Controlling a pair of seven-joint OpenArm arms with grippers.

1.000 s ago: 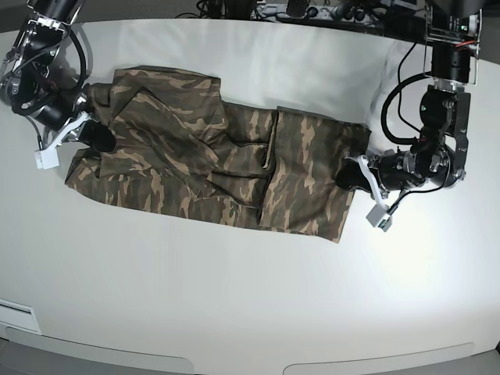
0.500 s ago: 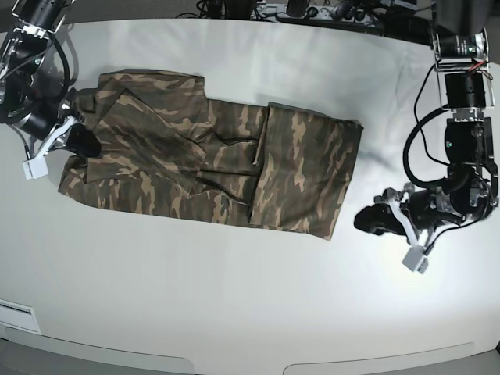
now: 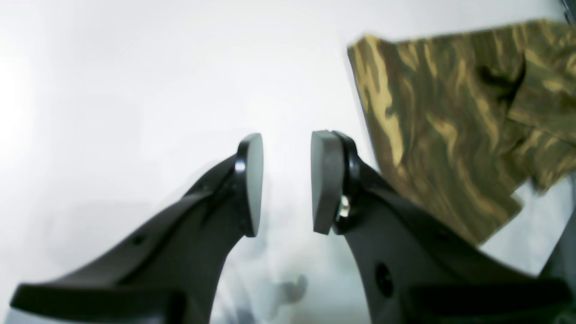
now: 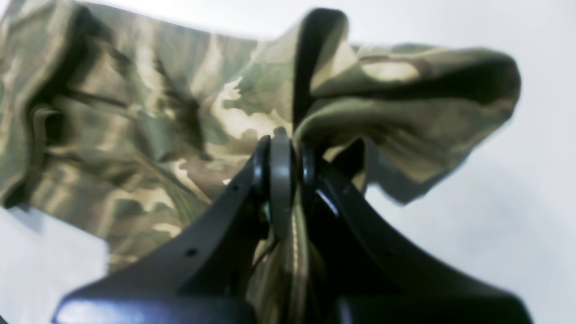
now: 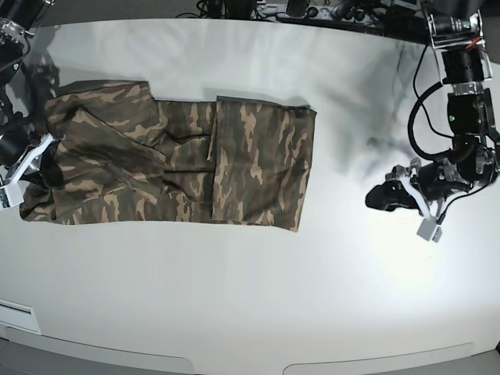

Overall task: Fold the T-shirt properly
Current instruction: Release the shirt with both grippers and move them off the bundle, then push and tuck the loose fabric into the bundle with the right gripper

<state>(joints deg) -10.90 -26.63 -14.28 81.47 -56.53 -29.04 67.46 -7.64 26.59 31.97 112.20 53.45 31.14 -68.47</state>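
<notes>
As right claw (image 4: 288, 180) clenches T-shirt (image 5: 180, 156) | shirt dragged toward it | left claw (image 3: 282, 180) released, withdrawn.

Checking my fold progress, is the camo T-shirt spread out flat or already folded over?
Partly folded: the T-shirt lies as a long band with overlapping panels, its far end pinched in the right claw.

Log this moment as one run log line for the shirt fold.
T-shirt: one end lifted, rest on table, partly folded | right gripper: shut on T-shirt edge | left gripper: open, empty, clear of shirt
</notes>
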